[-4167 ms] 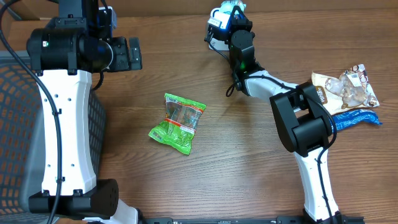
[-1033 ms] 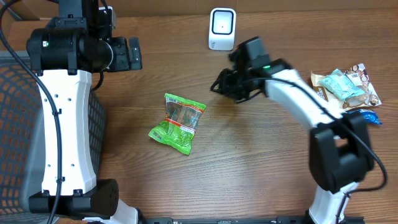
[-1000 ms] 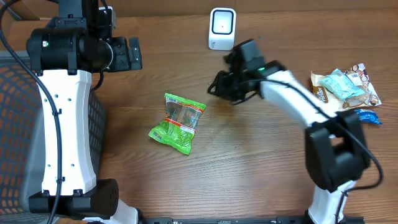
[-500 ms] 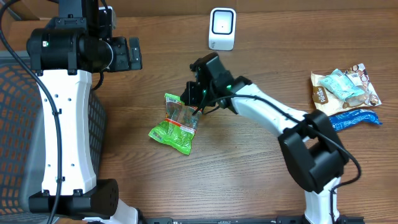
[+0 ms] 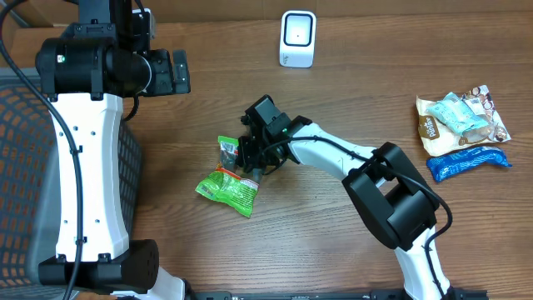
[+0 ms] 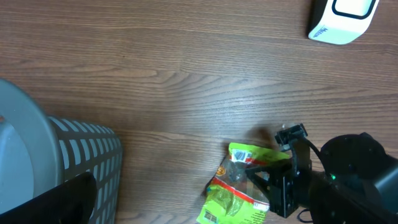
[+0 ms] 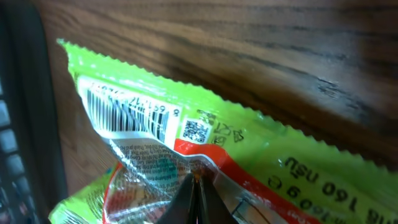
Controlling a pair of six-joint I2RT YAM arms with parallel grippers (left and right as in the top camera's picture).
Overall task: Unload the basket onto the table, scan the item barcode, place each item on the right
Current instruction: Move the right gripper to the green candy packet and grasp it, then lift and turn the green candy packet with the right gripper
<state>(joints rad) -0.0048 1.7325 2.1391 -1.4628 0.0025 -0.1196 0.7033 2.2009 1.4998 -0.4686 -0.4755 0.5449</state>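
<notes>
Right gripper (image 5: 251,162) is down on the wooden table (image 5: 333,242), just off centre toward 8 o'clock, and its jaws are shut and pressing on top of the green snack packet (image 5: 225,177). The wrist camera shows the two fingertips closed together against the film where the orange band meets the clear window. The packet is crumpled at that spot, its upper end bunched against the gripper and its lower end trailing off toward 7 o'clock on the wood. The barcode (image 7: 127,115) is plain to see close up, black bars on a white patch near the serrated edge, with a small QR code (image 7: 197,132) right beside it, both turned toward the wrist camera. The white barcode scanner (image 5: 297,39) stands at 12 o'clock, well apart from the packet. Left gripper (image 5: 173,72) hangs at about 10 o'clock with its jaws spread wide and nothing between them. The grey mesh basket (image 5: 17,167) sits at 9 o'clock, and at 3 o'clock there's a small heap of snack packs (image 5: 462,117) with a blue wrapper (image 5: 468,160) just below them.
</notes>
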